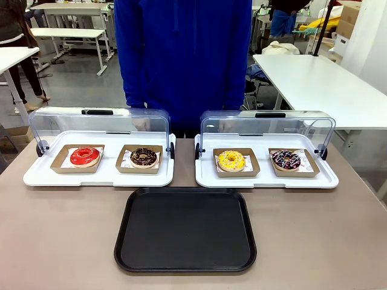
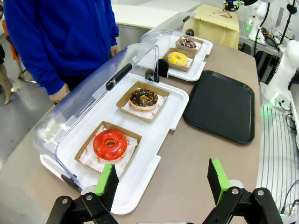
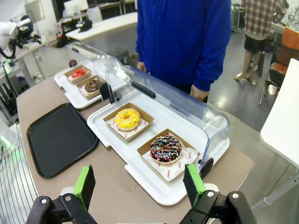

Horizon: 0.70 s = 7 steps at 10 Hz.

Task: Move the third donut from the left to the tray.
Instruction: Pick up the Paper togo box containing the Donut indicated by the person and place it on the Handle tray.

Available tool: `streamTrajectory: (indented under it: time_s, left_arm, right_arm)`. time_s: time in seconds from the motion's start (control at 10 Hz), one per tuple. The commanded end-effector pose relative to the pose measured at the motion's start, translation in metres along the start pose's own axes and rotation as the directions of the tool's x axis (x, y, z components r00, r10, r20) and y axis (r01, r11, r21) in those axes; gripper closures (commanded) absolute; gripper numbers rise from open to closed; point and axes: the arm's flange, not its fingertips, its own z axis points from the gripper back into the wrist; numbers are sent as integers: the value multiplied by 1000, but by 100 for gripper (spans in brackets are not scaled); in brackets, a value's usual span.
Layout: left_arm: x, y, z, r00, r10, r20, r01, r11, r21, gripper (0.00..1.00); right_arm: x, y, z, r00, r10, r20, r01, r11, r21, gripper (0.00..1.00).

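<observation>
Front view: the black tray (image 1: 184, 232) lies flat on the desk (image 1: 60, 241).
Yellow donut (image 1: 231, 160): just beyond the black tray's far right corner, in a brown cardboard tray (image 1: 254, 169) on a white tray (image 1: 266, 180) with its clear lid (image 1: 266, 124) raised.
Left gripper (image 2: 162, 179): fingers released and spread wide, grasping nothing, well off the black tray's left end.
Right gripper (image 3: 139, 182): fingers released, grasping nothing, well off the black tray's right end.
Person (image 1: 181, 60): in blue, standing beyond the black tray's far side.
</observation>
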Motion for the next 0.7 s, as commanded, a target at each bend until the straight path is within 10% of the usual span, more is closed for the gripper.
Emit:
streamTrajectory:
  time_s: [0.0, 0.6]
  left_arm:
    - [2, 0, 1, 1000, -12, 10, 12, 1000, -7, 0]
    - [2, 0, 1, 1000, -12, 10, 12, 1000, -7, 0]
  right_arm:
    - [3, -3, 0, 999, 27, 23, -27, 1000, 1, 0]
    - [3, -3, 0, 999, 27, 23, -27, 1000, 1, 0]
